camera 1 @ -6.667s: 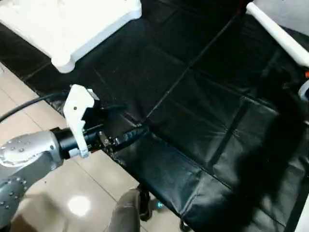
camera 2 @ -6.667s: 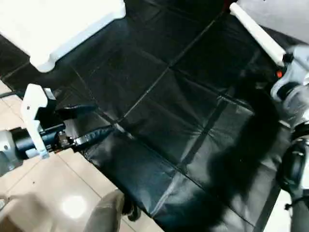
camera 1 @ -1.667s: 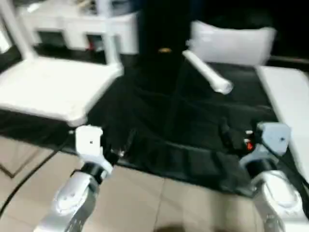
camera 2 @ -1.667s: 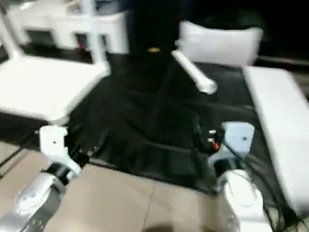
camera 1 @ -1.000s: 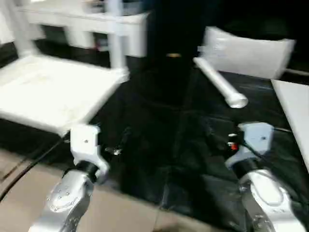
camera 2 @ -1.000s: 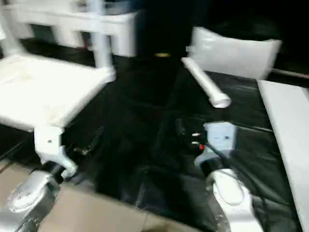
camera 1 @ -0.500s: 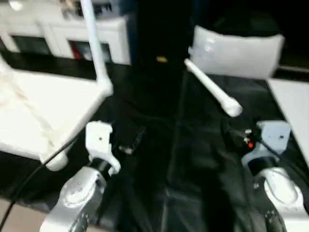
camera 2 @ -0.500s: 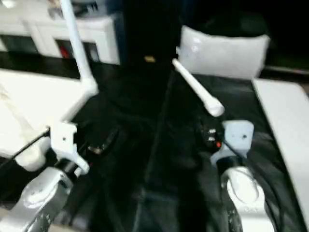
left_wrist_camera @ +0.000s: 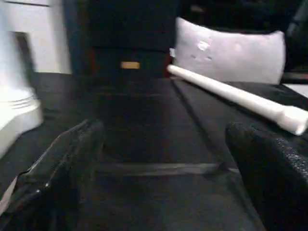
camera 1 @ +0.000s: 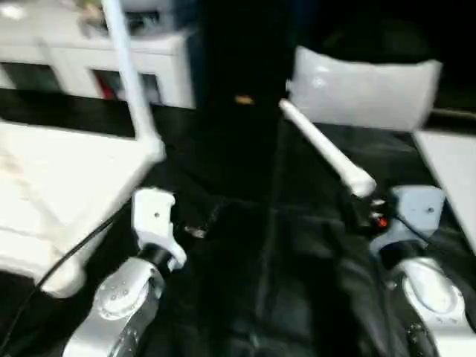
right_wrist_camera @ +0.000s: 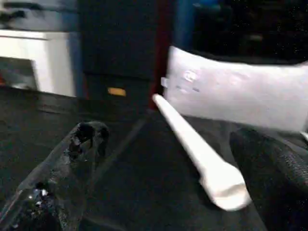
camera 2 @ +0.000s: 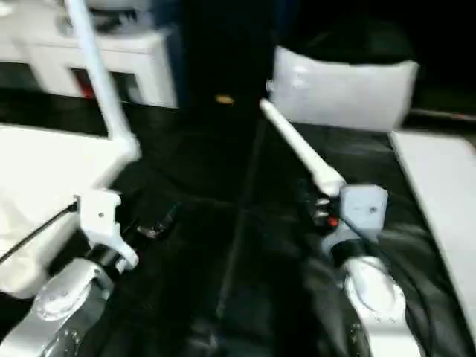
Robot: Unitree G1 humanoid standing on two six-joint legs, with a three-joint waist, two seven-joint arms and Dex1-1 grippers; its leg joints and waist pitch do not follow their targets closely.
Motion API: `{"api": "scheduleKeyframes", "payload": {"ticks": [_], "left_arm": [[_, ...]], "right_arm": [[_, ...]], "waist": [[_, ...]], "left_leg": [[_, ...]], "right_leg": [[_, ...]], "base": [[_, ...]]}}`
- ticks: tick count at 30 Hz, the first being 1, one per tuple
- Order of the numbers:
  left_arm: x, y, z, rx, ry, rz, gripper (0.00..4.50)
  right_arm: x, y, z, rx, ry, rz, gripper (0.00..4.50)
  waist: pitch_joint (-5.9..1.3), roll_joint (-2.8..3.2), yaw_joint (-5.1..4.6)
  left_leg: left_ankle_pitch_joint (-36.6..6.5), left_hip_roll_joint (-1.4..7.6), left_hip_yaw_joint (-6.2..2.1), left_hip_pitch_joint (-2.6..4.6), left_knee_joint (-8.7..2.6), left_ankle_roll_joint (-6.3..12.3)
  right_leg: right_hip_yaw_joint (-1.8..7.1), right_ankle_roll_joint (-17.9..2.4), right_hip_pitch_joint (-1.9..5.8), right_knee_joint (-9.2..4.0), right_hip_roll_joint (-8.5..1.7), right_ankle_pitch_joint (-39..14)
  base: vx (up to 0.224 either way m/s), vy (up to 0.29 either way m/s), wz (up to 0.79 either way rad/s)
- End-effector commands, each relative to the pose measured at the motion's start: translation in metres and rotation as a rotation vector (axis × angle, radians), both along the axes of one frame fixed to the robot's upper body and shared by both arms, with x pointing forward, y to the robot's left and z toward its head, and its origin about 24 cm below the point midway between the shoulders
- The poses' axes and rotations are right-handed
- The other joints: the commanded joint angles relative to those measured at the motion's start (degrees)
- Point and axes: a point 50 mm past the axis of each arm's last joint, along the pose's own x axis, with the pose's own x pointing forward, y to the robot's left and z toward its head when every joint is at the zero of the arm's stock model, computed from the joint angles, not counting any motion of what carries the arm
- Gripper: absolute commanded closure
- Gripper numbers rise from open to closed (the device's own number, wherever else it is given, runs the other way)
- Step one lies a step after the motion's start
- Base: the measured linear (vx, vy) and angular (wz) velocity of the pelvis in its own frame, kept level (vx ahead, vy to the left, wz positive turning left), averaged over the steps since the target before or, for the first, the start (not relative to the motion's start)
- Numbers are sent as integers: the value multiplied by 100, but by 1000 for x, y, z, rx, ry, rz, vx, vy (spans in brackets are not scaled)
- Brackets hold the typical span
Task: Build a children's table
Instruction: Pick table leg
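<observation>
The white tabletop (camera 1: pixel 52 186) lies at the left of the black-covered surface, and one white leg (camera 1: pixel 128 71) stands upright from its far corner. A second white leg (camera 1: pixel 325 152) lies loose on the black cover, its thick end (right_wrist_camera: pixel 222 188) pointing at my right gripper (right_wrist_camera: pixel 173 192). That gripper is open, and the leg's end sits just ahead of the gap between its fingers. My left gripper (left_wrist_camera: pixel 163 192) hovers open over bare black cover beside the tabletop's near edge, with nothing between its fingers (left_wrist_camera: pixel 62 173).
A white bag-like bundle (camera 1: pixel 364 93) sits at the back, just behind the loose leg. A white flat panel (camera 1: pixel 454 160) lies at the right edge. White cabinets (camera 1: pixel 89 63) stand behind the tabletop. A black cable (camera 1: pixel 71 256) trails from my left wrist.
The camera has shifted. The left arm has come forward from the table's front edge over the black cover. The right gripper now stands closer to the loose leg's end. Both stay open.
</observation>
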Motion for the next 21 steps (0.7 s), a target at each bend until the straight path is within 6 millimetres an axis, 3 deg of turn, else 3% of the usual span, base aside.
{"api": "scheduleKeyframes", "payload": {"ticks": [1, 2, 3, 4, 6, 8, 9, 10, 11, 13, 15, 17, 21], "left_arm": [[0, 3, -3, 19, 18, 6, 5], [0, 3, -3, 20, 18, 6, 5], [0, 3, -3, 20, 18, 6, 5], [0, 2, -4, 21, 19, 6, 5], [0, 2, -4, 23, 20, 7, 5], [1, 1, -5, 31, 25, 10, 5], [1, 0, -6, 32, 25, 8, 5], [1, 0, -6, 32, 25, 8, 5], [1, 0, -6, 33, 25, 8, 5], [1, -1, -6, 33, 24, 8, 5], [2, -2, -6, 32, 24, 7, 5], [2, -3, -6, 30, 24, -3, 5], [1, -6, -6, 29, 30, -34, 5]], "right_arm": [[0, 4, 0, -2, -2, 18, 0], [-1, 4, 0, -2, -1, 18, 0], [-1, 4, 0, -3, 0, 18, 0], [-1, 4, 0, -3, 1, 17, 0], [-1, 3, 0, -5, 4, 17, 0], [-1, 2, -1, -11, 10, 15, 0], [0, 1, 0, -11, 8, 13, 0], [0, 1, 0, -11, 8, 13, 0], [0, 1, 0, -13, 8, 12, 0], [1, 0, 0, -23, 11, 7, 0], [1, 0, 0, -26, 11, 5, 0], [2, -2, 1, -34, 14, -1, 0], [3, -5, 1, -56, 22, -14, 0]], "waist": [[-233, 44, -84], [-198, 51, -101], [-226, 28, -103], [-256, -15, -59], [-280, -55, -49], [-240, -58, -70], [-184, -64, -76], [-156, -76, -86], [-121, -85, -88], [-62, -150, -104], [-92, -172, -107], [-109, -145, -112], [-109, -156, -128]], "left_leg": [[-1118, 484, -170, 273, -633, 387], [-1291, 540, -205, 262, -659, 324], [-1080, 506, -175, 129, -659, 193], [-399, 426, -110, 38, -601, 95], [205, 383, -89, 7, -562, 26], [-507, 372, -49, 11, -646, -182], [-1330, 378, -35, 36, -713, -301], [-1706, 379, -26, 47, -736, -358], [-2272, 372, -19, 78, -758, -458], [-2825, 349, -20, 119, -771, -584], [-2643, 345, -25, 82, -776, -554], [-2357, 348, -13, 31, -794, -508], [-2343, 347, 13, 42, -784, -453]], "right_leg": [[161, -996, -125, -437, -246, -934], [194, -964, -187, -400, -281, -560], [233, -935, -75, -371, -384, 259], [261, -881, -33, -339, -448, 1147], [249, -816, -20, -290, -457, 1829], [240, -753, -41, -350, -481, 1236], [269, -724, -81, -423, -496, 366], [292, -705, -107, -465, -507, -123], [327, -629, -160, -543, -536, -1057], [367, -366, -253, -692, -576, -2428], [391, -240, -247, -707, -584, -2539], [395, -244, -246, -673, -547, -2127], [422, -326, -288, -663, -527, -1995]], "base": [[-8, 70, 13], [-8, 70, 13], [-17, 80, 8], [-2, 80, -3], [-12, 68, -2], [0, 0, 0], [-53, 11, -1], [-60, -5, 0], [-60, -5, 0], [-73, -13, -5], [-34, -7, -3], [0, 0, 0], [0, 0, 0]]}}
